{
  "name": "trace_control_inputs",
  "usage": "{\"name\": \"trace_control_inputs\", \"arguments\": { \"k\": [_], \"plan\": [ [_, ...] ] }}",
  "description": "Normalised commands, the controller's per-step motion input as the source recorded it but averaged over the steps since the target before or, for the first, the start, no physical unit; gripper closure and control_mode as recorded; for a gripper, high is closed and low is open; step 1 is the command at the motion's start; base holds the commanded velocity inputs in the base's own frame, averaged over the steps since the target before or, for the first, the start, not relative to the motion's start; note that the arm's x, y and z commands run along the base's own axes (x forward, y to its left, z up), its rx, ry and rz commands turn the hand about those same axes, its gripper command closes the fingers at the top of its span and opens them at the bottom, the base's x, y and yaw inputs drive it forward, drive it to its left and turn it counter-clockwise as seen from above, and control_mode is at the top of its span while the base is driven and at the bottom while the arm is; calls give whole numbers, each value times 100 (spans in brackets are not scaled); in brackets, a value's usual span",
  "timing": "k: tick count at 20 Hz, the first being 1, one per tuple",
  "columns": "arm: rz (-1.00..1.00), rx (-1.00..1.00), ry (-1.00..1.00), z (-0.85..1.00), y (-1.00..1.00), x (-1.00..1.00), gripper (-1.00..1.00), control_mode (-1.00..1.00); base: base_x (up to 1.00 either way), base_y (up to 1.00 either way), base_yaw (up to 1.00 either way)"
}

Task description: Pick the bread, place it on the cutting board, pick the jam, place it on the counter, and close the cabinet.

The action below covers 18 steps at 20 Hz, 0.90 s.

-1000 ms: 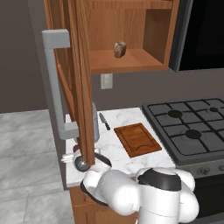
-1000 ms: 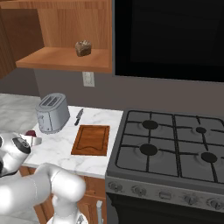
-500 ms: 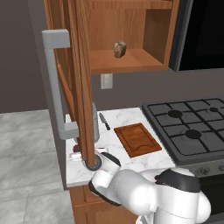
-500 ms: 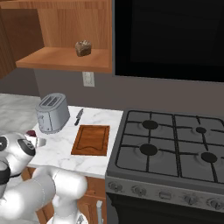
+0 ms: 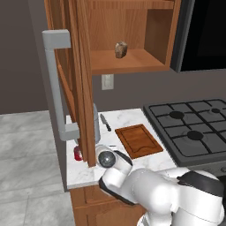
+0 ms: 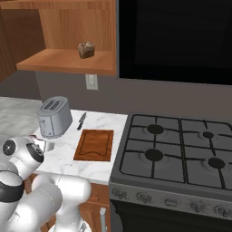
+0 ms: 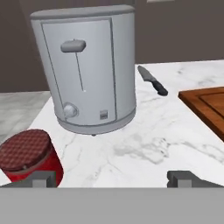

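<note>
Hovering low over counter (image 7: 144,144); gripper (image 7: 111,177) spread beside jam (image 7: 28,155)

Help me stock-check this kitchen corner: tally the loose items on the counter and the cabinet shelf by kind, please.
Bread chunk, on the cabinet shelf: 1
Red jam jar, on the counter: 1
Grey toaster: 1
Knife: 1
Wooden cutting board: 1
Total: 5

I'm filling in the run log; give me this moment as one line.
gripper: open, empty | jam: on counter by toaster | bread: in cabinet | cabinet: open | cutting board: bare
</note>
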Motion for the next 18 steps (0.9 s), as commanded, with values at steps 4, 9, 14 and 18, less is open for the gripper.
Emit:
{"name": "trace_control_inputs", "arguments": {
  "k": [4, 9, 14, 18],
  "plan": [
    [0, 1, 0, 30, -22, 0, -100, -100, 0, 0, 0],
    [0, 1, 0, 32, -23, 0, -100, -100, 0, 0, 0],
    [0, 0, 0, 23, -19, 0, -100, -100, 0, 0, 0],
    [0, 0, 0, 15, -22, 0, -100, -100, 0, 0, 0]
  ]
}}
